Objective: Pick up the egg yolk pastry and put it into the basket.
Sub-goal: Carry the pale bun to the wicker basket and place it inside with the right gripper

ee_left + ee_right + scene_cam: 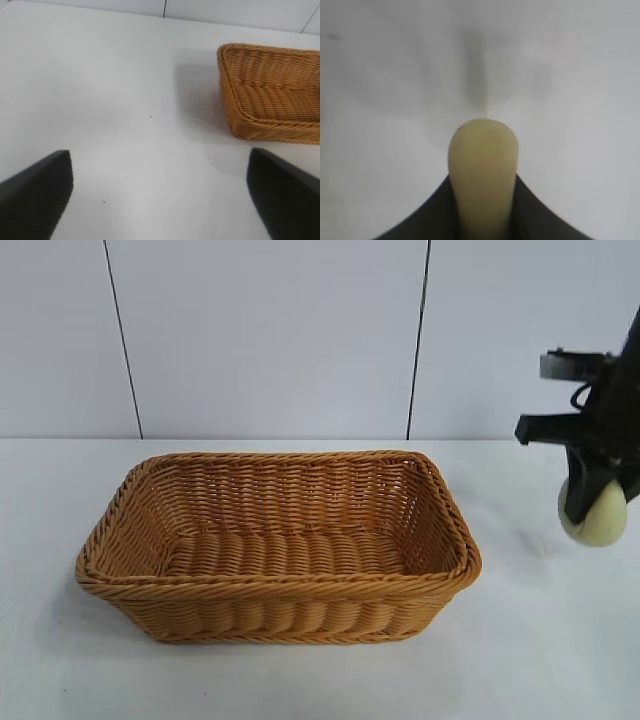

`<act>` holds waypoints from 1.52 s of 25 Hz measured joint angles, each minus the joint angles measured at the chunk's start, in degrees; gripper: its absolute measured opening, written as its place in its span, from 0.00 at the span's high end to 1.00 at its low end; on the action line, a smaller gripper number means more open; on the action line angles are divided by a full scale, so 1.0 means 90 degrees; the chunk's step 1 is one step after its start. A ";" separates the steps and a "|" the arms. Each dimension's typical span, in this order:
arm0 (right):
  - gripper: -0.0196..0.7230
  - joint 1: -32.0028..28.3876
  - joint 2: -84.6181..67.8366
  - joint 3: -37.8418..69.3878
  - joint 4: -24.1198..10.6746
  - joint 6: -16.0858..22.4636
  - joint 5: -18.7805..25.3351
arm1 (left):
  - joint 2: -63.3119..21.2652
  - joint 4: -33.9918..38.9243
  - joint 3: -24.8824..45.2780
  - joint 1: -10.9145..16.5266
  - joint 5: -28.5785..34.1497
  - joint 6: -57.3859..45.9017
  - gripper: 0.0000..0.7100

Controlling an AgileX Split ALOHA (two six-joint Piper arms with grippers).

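Observation:
The pale yellow egg yolk pastry (598,516) sits at the table's far right, pinched between the fingers of my right gripper (592,505). In the right wrist view the pastry (483,170) is squeezed narrow between the two black fingers (432,215), so the right gripper (483,210) is shut on it. The orange-brown wicker basket (280,585) stands in the middle of the table, empty, to the left of the pastry. My left gripper (160,195) is open over bare table, with a corner of the basket (270,127) off to one side.
White table (560,640) runs all round the basket. A white panelled wall (270,340) closes the back. Only the right arm's black wrist (595,410) shows in the exterior view.

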 joint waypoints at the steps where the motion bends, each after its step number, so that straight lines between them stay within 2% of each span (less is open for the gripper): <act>1: 0.77 0.0000 -0.0023 -0.0178 0.0000 0.0000 0.0219 | 0.0000 0.0000 0.0000 0.0000 0.0000 0.0000 0.05; 4: 0.77 0.0000 -0.0037 -0.0735 0.0000 0.0000 0.0754 | 0.0000 0.0000 0.0000 0.0000 0.0000 0.0000 0.05; 7: 0.77 0.0000 -0.0037 -0.1080 0.0000 0.0000 0.1028 | 0.0000 0.0000 0.0000 0.0000 0.0000 0.0000 0.05; 11: 0.77 0.0062 -0.0037 -0.1381 -0.0042 0.0000 0.1129 | 0.0000 0.0000 0.0000 0.0000 0.0000 0.0000 0.05; 15: 0.78 0.0484 -0.0037 -0.1632 -0.0067 0.0090 0.1152 | 0.0000 0.0000 0.0000 0.0000 0.0000 0.0000 0.05; 22: 0.78 0.1720 -0.0037 -0.1725 -0.0067 0.0430 0.0972 | 0.0000 0.0000 0.0000 0.0000 0.0000 0.0000 0.05; 30: 0.78 0.3078 -0.0037 -0.1725 -0.0048 0.0911 0.0420 | 0.0000 0.0000 0.0000 0.0000 0.0000 0.0000 0.05; 34: 0.78 0.3501 0.0044 -0.1739 -0.0040 0.1094 0.0150 | 0.0000 0.0000 0.0000 0.0000 -0.0005 0.0000 0.05; 38: 0.78 0.3651 0.0432 -0.1746 -0.0012 0.1122 0.0026 | 0.0000 0.0000 0.0000 0.0000 -0.0005 0.0000 0.05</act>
